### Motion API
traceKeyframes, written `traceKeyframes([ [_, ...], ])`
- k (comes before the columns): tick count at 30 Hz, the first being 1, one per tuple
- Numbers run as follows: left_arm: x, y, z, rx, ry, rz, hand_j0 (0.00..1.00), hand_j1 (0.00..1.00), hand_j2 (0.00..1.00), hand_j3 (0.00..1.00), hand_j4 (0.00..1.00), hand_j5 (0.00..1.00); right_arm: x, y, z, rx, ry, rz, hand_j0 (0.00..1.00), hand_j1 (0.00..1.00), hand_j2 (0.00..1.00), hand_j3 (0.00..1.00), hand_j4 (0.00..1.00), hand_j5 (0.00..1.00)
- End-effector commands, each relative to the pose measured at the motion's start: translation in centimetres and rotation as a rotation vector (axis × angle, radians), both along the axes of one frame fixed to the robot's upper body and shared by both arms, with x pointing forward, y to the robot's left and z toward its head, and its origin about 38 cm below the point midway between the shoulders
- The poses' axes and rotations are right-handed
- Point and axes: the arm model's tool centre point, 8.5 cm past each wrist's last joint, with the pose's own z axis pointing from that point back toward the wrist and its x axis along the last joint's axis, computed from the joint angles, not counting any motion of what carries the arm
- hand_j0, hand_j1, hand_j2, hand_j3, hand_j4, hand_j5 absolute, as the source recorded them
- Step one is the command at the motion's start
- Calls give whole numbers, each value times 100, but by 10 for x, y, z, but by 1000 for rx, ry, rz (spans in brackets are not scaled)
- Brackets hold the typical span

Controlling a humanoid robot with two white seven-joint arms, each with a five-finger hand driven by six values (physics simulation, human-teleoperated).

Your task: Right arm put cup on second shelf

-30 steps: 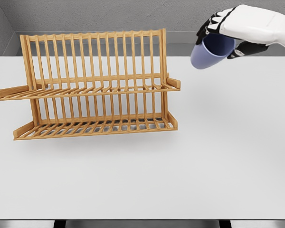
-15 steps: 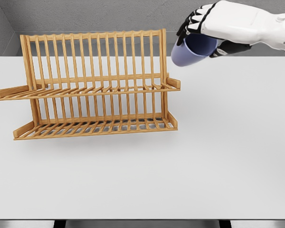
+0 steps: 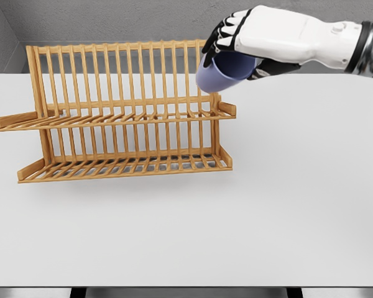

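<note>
1. Currently: right hand [image 3: 261, 40] wrapped around cup [image 3: 221, 73], fingers [image 3: 227, 31] curled over the rim side, thumb underneath. Firm-looking grasp, cup clear of any surface.
2. Cup up in the air at the rack's [image 3: 121, 112] right end, overlapping the top of the right end post in the head view. Whether touching the post or in front of it: cannot tell from this angle.
3. Cup axis tilted, closed end pointing down and left, mouth toward the palm. Not upright.
4. Key relation: upper shelf [image 3: 118, 118] lies below and to the left of the cup. Judged next move: carry left past the end post, then lower onto the slats.
5. Only the right arm in view, entering from the right edge; left arm not visible. Right is the sole candidate anyway per task.
6. Rack stands on table [image 3: 267, 217], two slatted tiers, tall back rails. Both tiers hold nothing; cup shows no contents.
7. Risk, as judgement: end post and the short stub arm at the shelf's right end sit right in the descent path; clipping either could shift the light rack.
8. Slats gapped and sloped, so a tilted cup probably rolls or wedges; likely needs levelling before release.
9. Progress estimate: transport nearly done, placement not yet begun.
</note>
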Motion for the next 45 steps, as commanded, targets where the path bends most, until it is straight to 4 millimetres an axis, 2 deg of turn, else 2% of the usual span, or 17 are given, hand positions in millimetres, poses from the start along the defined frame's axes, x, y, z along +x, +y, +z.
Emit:
traceKeyframes([
  [1,0,0,0,0,1,0,100,100,100,100,100,100,0,10,-4,12,13,23,64,64,64,64,64,64],
  [7,0,0,0,0,0,0,100,100,100,100,100,100,0,22,-24,-21,53,41,64,64,64,64,64,64],
  [13,0,0,0,0,1,0,100,100,100,100,100,100,1,25,-30,-33,62,43,65,65,65,65,65,65],
  [14,0,0,0,0,1,0,100,100,100,100,100,100,1,28,-30,-28,64,45,78,78,78,78,78,78],
  [15,0,0,0,0,0,0,100,100,100,100,100,100,1,30,-31,-23,67,47,98,98,98,98,98,98],
  [25,0,0,0,0,0,0,100,100,100,100,100,100,1,28,-29,-27,62,44,100,100,100,100,100,100],
  [27,0,0,0,0,1,0,100,100,100,100,100,100,4,19,-20,-26,45,18,100,100,100,100,100,100],
  [29,0,0,0,0,0,0,100,100,100,100,100,100,3,-45,28,11,-71,-129,100,100,100,100,100,100],
  [32,0,0,0,0,0,0,100,100,100,100,100,100,-9,-111,54,59,-136,-286,100,100,100,100,100,100],
  [34,0,0,0,0,0,0,100,100,100,100,100,100,-9,-170,39,133,-91,-434,100,100,100,100,100,100],
  [35,0,0,0,0,0,0,100,100,100,100,100,100,-9,-187,26,154,-57,-485,100,100,100,100,100,100],
  [38,0,0,0,0,1,0,100,100,100,100,100,100,-27,-230,-19,181,34,-597,100,100,100,100,100,100],
  [39,0,0,0,0,1,0,100,100,100,100,100,100,-30,-234,-39,180,79,-609,100,100,100,100,100,100],
  [41,0,0,0,0,0,0,100,100,100,100,100,100,-36,-217,-72,176,131,-542,100,100,100,100,100,100],
  [42,0,0,0,0,0,0,100,100,100,100,100,100,-36,-205,-78,175,138,-506,100,100,100,100,100,100],
  [44,9,0,0,0,-15,-3,100,100,100,100,100,100,-32,-157,-98,194,179,-387,100,100,100,100,100,100],
  [45,7,0,0,0,-13,0,100,100,100,100,100,100,-30,-145,-101,202,187,-360,100,100,100,100,100,100],
])
